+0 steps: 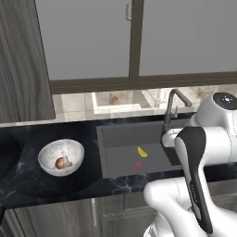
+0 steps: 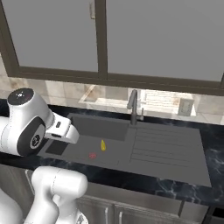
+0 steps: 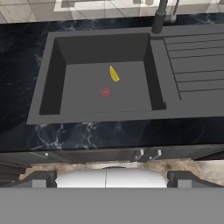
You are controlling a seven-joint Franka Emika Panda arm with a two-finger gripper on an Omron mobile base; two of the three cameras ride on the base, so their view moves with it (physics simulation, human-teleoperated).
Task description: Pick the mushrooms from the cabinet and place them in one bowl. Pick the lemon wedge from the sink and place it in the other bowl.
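The white arm is folded high above the front edge of the counter, its hand aimed down and forward at the sink (image 3: 105, 87). The gripper (image 3: 112, 177) has its jaws spread as wide as they go, with nothing between them and nothing touched. The lemon wedge (image 3: 114, 74) lies on the basin floor near the back wall, just beside a small red drain mark (image 3: 105, 92). On the dark counter left of the sink sits the marbled white bowl (image 1: 60, 157), with what looks like one mushroom (image 1: 61, 162) inside, though it is small and blurred.
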